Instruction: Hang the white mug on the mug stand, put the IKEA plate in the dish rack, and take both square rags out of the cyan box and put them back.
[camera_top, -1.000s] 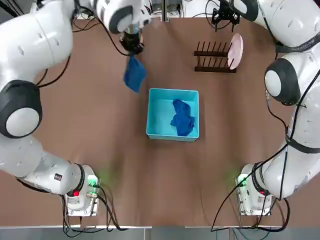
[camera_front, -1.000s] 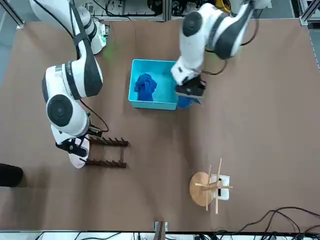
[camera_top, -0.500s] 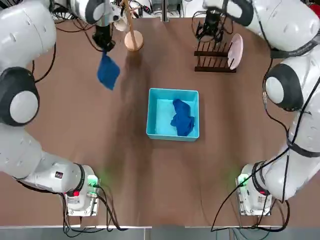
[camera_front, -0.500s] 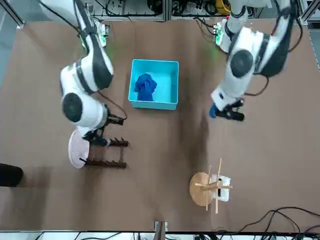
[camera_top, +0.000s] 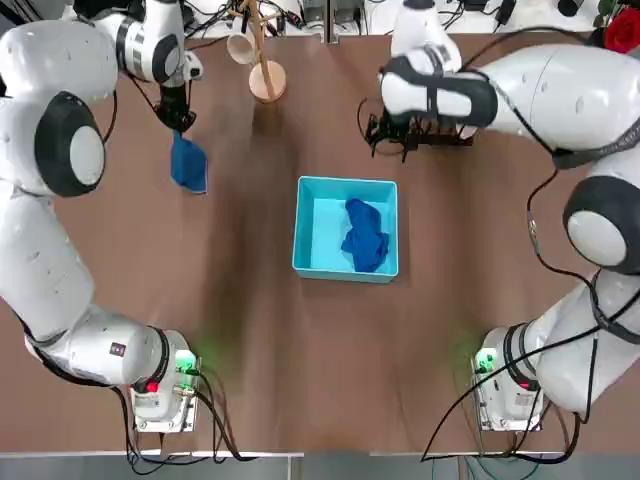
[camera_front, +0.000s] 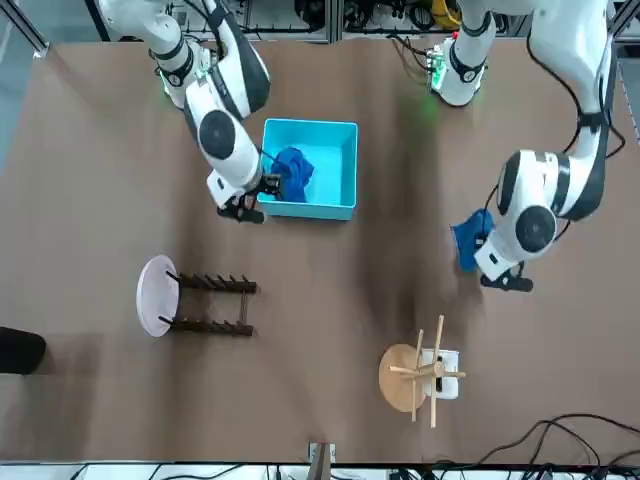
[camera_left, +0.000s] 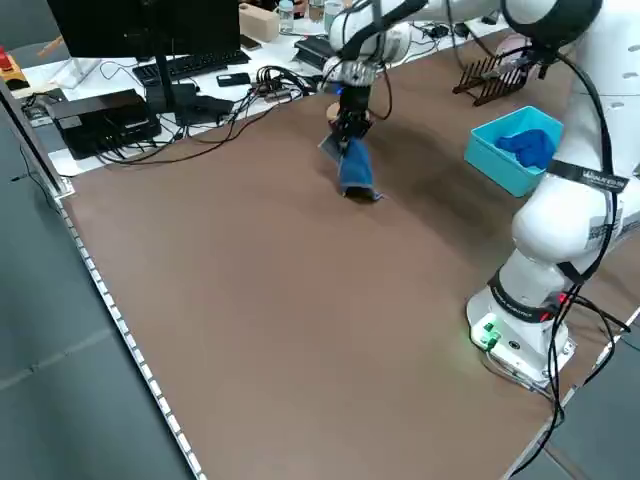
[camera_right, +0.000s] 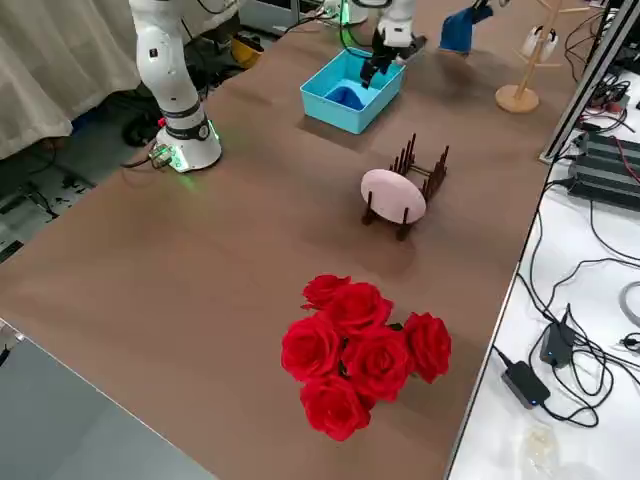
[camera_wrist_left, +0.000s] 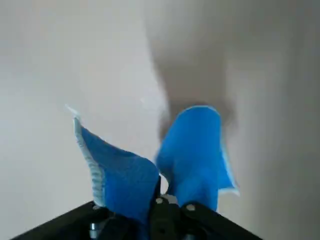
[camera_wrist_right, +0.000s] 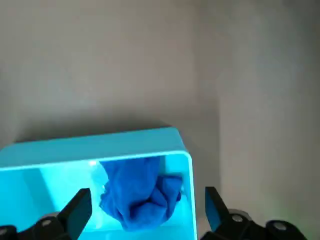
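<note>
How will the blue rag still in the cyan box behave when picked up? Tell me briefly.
Probably floppy: the rag in the box lies crumpled, and the rag in the left hand hangs limp. Likely light and apt to sag. The right hand hovers open near the cyan box.

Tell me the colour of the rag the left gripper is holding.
Dark blue; the rag shows best in the left wrist view, clamped in the left gripper.

Top view: dish rack (camera_front: 212, 303) & plate (camera_front: 155, 295) hidden — right arm covers.
</note>
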